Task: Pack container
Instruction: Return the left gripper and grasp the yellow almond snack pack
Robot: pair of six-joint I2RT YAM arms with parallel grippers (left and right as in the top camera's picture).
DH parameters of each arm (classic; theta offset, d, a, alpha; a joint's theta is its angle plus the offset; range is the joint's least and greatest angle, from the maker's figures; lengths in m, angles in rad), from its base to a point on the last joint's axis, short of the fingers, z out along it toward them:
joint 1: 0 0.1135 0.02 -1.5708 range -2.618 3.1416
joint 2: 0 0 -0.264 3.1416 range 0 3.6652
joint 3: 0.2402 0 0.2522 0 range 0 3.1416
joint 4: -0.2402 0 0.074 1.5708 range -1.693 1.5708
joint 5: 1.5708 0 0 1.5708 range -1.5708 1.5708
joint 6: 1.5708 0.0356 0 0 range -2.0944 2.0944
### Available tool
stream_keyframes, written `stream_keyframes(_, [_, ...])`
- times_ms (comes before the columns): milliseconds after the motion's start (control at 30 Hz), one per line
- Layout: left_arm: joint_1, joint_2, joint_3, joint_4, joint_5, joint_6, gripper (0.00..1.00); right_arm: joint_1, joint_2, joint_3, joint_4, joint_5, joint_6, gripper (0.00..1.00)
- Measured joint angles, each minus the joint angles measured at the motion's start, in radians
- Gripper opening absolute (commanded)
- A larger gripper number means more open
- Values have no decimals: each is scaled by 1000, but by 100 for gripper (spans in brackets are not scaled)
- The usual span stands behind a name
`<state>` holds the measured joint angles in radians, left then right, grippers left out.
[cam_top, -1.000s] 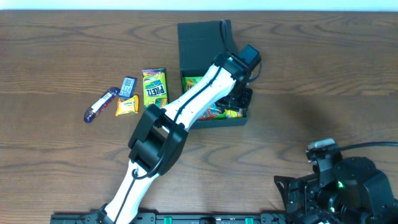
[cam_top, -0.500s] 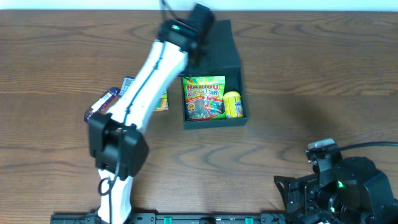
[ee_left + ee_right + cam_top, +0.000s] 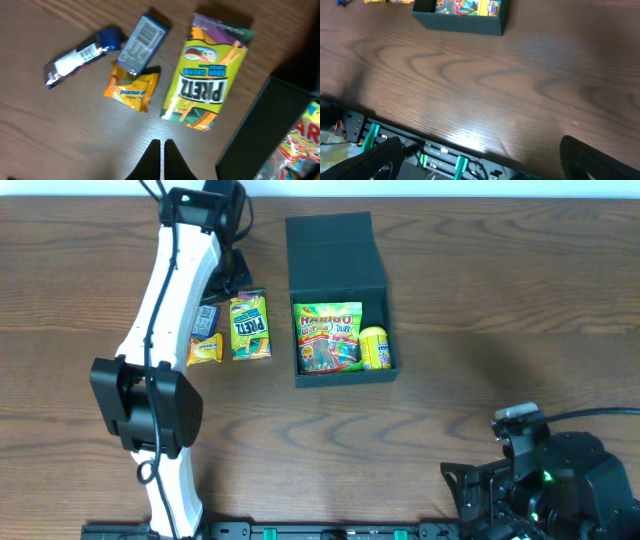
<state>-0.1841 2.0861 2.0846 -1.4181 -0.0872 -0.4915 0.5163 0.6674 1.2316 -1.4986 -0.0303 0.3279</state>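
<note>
Container (image 3: pixel 336 250) stands open at the far edge of the desk, near its middle, lid folded back. A Haribo bag (image 3: pixel 328 335) and a yellow item (image 3: pixel 373 347) lie inside. Four loose snacks lie on its left-edge side, and the Pretz packet (image 3: pixel 207 75) is the nearest. Left gripper (image 3: pixel 161 145) hovers over them, fingers together, holding nothing. Right gripper (image 3: pixel 480 145) sits at the near right corner, fingers apart. Recommended: part the fingers before descent, span the Pretz packet across its narrow width, and keep clear of the orange packet (image 3: pixel 131 90) just beside it.
</note>
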Motion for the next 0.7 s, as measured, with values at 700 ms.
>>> stream_keyframes(700, [115, -288, -556, 336, 80, 314, 6, 0, 0, 0, 0, 0, 0, 99])
